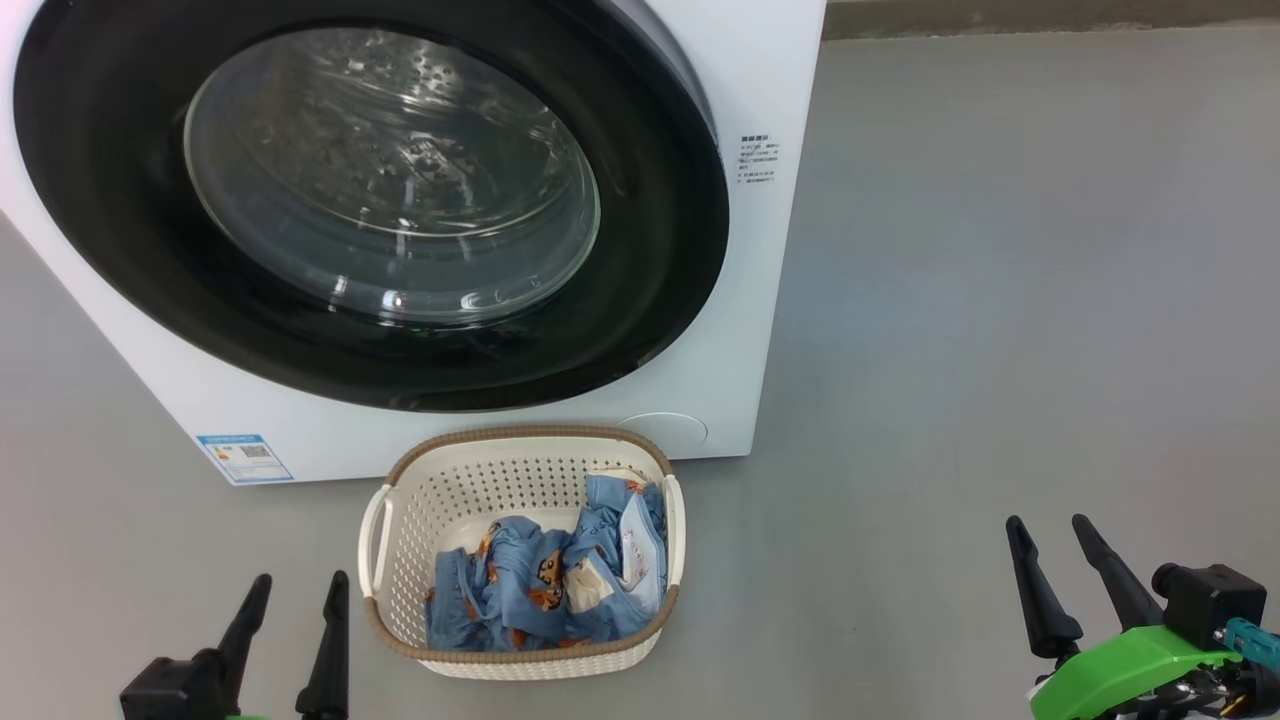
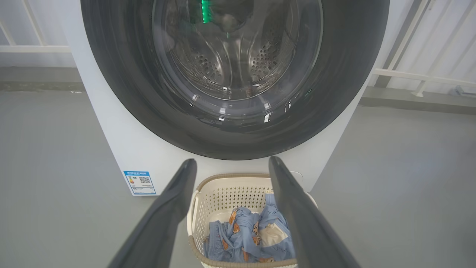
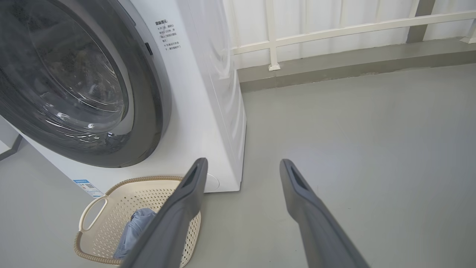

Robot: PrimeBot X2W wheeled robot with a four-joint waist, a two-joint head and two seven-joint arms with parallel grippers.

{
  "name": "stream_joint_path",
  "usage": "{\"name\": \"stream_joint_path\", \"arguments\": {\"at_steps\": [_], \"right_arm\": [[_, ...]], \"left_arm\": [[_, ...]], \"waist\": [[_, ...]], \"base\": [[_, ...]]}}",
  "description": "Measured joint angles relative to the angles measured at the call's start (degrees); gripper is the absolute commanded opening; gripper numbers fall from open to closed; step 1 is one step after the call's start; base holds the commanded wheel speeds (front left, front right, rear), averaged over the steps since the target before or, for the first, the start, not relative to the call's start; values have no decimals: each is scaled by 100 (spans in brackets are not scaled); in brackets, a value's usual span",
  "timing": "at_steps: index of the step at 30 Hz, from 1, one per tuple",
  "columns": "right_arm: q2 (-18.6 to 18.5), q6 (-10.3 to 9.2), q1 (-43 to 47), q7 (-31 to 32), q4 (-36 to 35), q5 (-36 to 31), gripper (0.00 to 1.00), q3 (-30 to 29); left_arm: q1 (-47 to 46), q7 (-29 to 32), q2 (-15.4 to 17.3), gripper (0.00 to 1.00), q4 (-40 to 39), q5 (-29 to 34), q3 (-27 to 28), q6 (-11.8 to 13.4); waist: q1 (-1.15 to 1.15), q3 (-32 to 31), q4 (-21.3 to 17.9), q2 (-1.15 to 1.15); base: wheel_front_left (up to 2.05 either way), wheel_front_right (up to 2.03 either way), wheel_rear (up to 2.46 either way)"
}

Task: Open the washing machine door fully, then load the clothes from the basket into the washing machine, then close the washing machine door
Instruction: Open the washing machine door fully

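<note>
The grey floor (image 1: 1000, 300) spreads wide and bare to the robot's right, running back to a white railing (image 3: 334, 29) along the far wall. On it stands the white washing machine (image 1: 770, 80), ahead and somewhat to the robot's left in the head view. The washing machine door (image 1: 120, 230) lies closed against the machine's front, its broad glossy black rim ringing a bulging clear window (image 1: 390, 170) through which the perforated steel drum shows. On the floor just before the machine, below the lower edge of the door, sits the cream basket (image 1: 520, 445) with its brown woven-look rim and a handle at each side; whether it touches the machine's front cannot be told. The clothes (image 1: 550, 585), light blue with orange-brown bears and a cream patch, lie crumpled inside the basket, heaped toward its near and right-hand part, with the perforated far-left wall left bare. The left tool (image 1: 301, 580) hangs low just to the left of the basket, its two dark fingers spread apart and holding nothing. The right tool (image 1: 1047, 522) hangs well to the right of the basket over open floor, fingers likewise spread and empty. A small blue label sticker (image 1: 245, 457) sits at the machine's lower left corner, and a small block of printed text (image 1: 758, 160) beside the door's right edge.
</note>
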Motion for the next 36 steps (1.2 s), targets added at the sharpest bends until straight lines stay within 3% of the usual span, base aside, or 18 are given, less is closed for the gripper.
{"name": "stream_joint_path", "arguments": {"at_steps": [9,10,11,13,14,27,36], "right_arm": [[15,0,-2,0,-15,0,100,-3],[19,0,-4,0,-22,1,89,-2],[24,0,-6,0,-26,3,54,3],[41,0,-19,0,-40,43,23,15],[43,0,-35,0,-43,78,0,32],[197,0,-1154,-1,-175,1238,0,137],[100,0,-2101,-33,-42,2766,0,516]], "left_arm": [[-1,0,-1,100,2,-2,-14,0],[-1,0,-2,100,2,-2,-16,0],[-2,0,-5,100,4,-2,-21,0],[-13,0,-22,100,5,-4,-24,0],[-27,0,-38,100,8,-4,-29,0],[-281,0,-146,100,-10,-57,-29,0],[-601,-18,-216,100,-52,-85,-115,0]], "waist": [[0,15,15,0],[0,21,17,0],[0,26,21,0],[0,47,28,0],[0,61,32,0],[0,397,98,0],[0,754,214,0]], "base": [[0,0,-1],[0,0,0],[0,0,0],[0,0,0],[0,0,0],[0,0,0],[0,0,0]]}}
